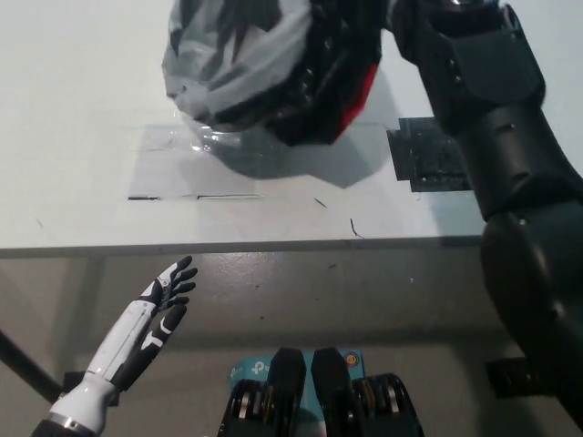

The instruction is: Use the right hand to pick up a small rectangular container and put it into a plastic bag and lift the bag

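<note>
A grey-and-black plastic bag (264,73) hangs at the top of the head view, bunched and raised off the white tabletop (73,109), its soft shadow falling on the surface just beneath it. A patch of red shows on the bag's right side, next to the black right arm (483,118), which rises from the lower right and passes out of the top edge beside the bag. The right hand itself is out of the picture, so whether its fingers are closed on the bag cannot be told. The small rectangular container cannot be seen; the bag's folds hide whatever is inside. On the tabletop below the bag lies a clear taped rectangle (196,168) with a dark line along its near edge, and to the right, touching the arm's outline, sits a dark square patch (424,159). The white left hand (164,305) rests at the lower left, in front of the tabletop's near edge and well apart from the bag, its dark-tipped fingers (182,273) spread apart and holding nothing.
</note>
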